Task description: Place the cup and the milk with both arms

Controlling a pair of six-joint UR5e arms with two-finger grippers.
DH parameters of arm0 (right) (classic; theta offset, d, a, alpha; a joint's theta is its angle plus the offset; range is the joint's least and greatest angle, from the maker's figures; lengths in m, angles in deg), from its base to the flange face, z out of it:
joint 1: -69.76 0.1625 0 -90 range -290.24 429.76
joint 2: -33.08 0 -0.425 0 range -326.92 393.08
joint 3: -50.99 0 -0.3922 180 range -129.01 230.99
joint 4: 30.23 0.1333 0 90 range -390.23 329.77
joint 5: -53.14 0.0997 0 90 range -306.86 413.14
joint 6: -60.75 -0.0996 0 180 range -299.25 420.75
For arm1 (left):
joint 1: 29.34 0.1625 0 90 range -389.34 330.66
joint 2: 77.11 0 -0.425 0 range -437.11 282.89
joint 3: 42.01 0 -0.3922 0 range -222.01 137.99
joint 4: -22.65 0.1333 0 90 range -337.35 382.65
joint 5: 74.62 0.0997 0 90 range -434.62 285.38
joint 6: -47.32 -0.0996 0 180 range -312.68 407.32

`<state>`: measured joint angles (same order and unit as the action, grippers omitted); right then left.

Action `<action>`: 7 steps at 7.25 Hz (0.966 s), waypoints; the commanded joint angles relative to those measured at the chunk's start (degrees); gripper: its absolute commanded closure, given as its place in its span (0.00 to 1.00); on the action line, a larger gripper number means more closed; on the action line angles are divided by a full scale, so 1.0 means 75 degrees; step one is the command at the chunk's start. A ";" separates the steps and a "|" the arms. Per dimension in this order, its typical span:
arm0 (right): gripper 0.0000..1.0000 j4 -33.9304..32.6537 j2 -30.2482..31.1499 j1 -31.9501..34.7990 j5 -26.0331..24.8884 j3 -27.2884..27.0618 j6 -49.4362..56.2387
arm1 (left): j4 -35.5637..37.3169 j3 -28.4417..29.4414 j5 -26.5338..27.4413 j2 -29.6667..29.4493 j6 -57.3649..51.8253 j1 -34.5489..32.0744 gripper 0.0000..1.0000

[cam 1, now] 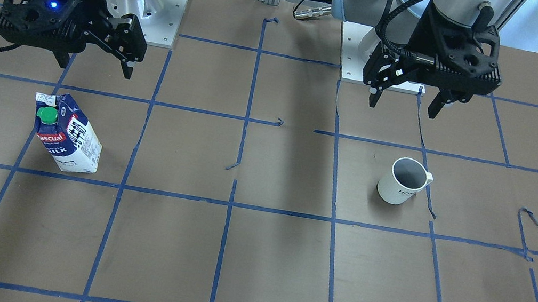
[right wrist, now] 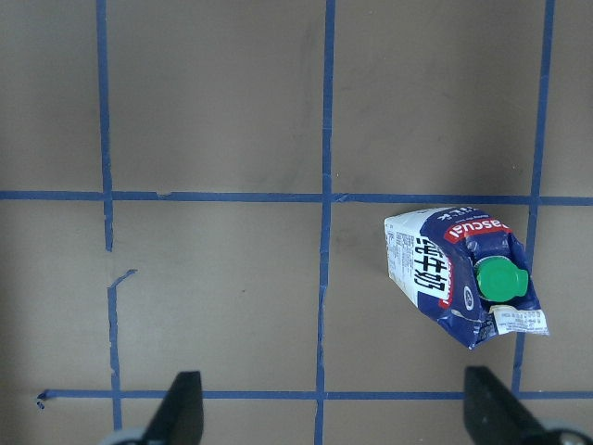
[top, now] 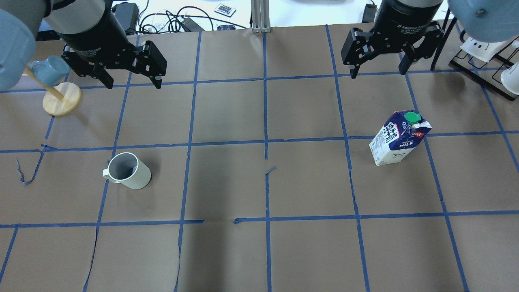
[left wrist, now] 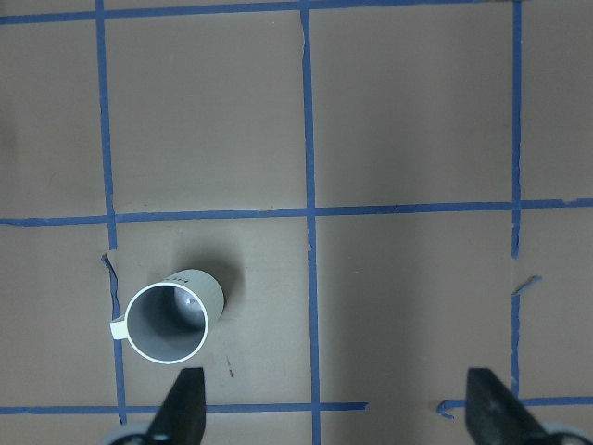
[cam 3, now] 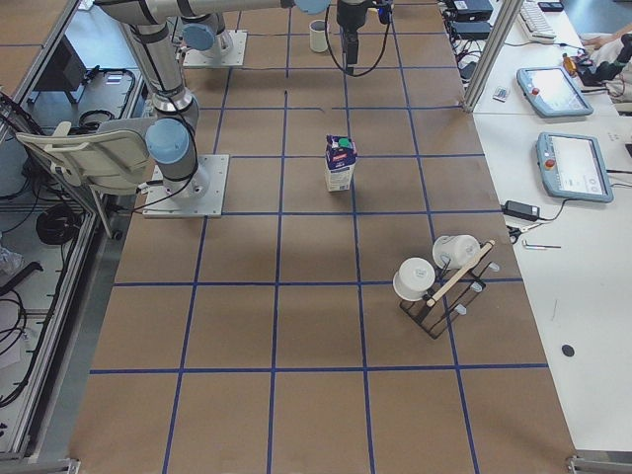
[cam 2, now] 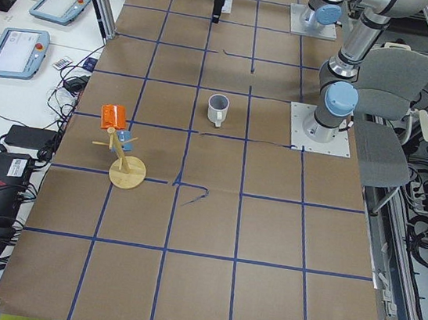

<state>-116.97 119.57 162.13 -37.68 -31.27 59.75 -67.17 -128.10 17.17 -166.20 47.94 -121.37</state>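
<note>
Milk (top: 399, 140) and cup (top: 127, 172) are both seen standing on the table (top: 263, 251), well apart, and neither one is touched. The cup is set upright on the robot's left side, with its handle (top: 106, 173) turned to the robot's left. The milk is set upright on the robot's right side, with its green cap (top: 412, 117) on top.

The left gripper (top: 133, 81) is held high above the table with its jaws spread wide, and nothing is held between them. The right gripper (top: 378, 73) is held the same way, wide apart and with nothing in it.

So the very first step seems to be in hand: the reach. Next, each gripper should be slid over its own thing, since both things are seen off to one side in the wrist views. Then it should be brought down and closed. The milk should be squeezed softly on its flat sides, so that it is not crushed.

The place where the two things are meant to go is not marked. The small writing on the cup cannot be read. How full the milk is cannot be told. Only the jaw tips are shown in the wrist views.
</note>
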 commanded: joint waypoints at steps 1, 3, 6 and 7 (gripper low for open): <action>0.00 0.0000 0.0000 0.0000 -0.0008 -0.0001 0.0003 | -0.0012 -0.0018 0.0019 0.0008 0.0000 0.0000 0.00; 0.00 0.0000 0.0000 0.0000 0.0027 -0.0001 -0.0020 | -0.0047 -0.0018 0.0030 0.0031 -0.0012 0.0000 0.00; 0.00 0.0012 0.0000 0.0000 -0.0078 0.0011 -0.0008 | -0.0012 0.0017 -0.0051 -0.0015 -0.0012 0.0012 0.00; 0.00 0.0000 -0.0058 -0.0035 -0.0078 0.0011 0.0003 | -0.0035 0.0006 0.0007 -0.0016 -0.0012 0.0001 0.00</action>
<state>-116.91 119.45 162.06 -38.22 -31.20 59.70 -67.37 -128.04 17.06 -166.24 47.85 -121.33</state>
